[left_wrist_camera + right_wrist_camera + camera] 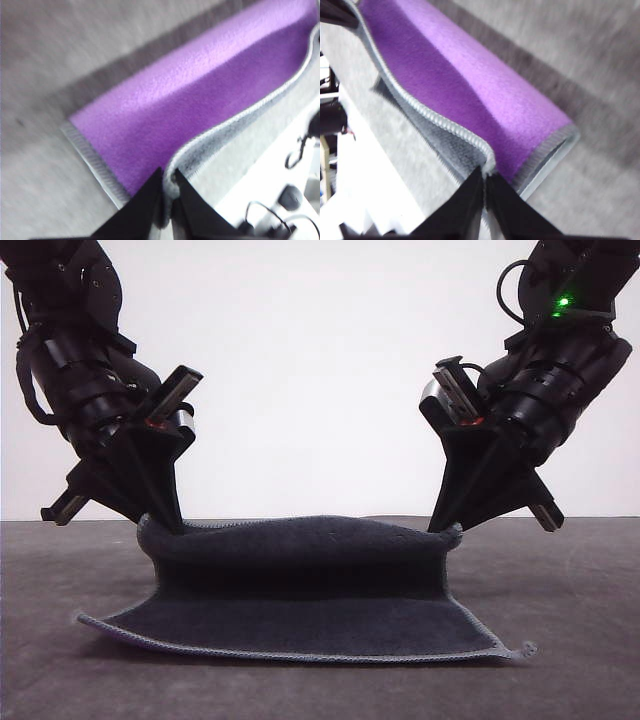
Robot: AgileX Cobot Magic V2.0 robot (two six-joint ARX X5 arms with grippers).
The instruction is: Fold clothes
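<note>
While the near edge of the cloth (300, 625) lies flat on the dark table (580, 660), its far edge is lifted clear of the surface, held up at both far corners and sagging slightly between them. From the front, the left gripper (172, 523) comes down at a slant onto the raised left corner, and the right gripper (446, 527) does the same on the raised right corner, the two arms leaning in toward each other. Dark grey is the side that faces the front camera, with pale stitched edging along the near hem and a small frayed tuft at the near right corner (527, 649). Seen from the left wrist, the left gripper (167, 187) has its black fingers (145, 200) pressed together on the grey edging, pinching the cloth (190, 110), whose bright purple side runs away from the fingers and rolls over toward the table (45, 75). Seen from the right wrist, the right gripper (485, 177) likewise has its fingers (467, 200) closed on the stitched hem, pinching the cloth (460, 85); purple shows on the curved upper fold, grey on the layer beneath, and the table (580, 55) lies beyond, somewhat blurred.
</note>
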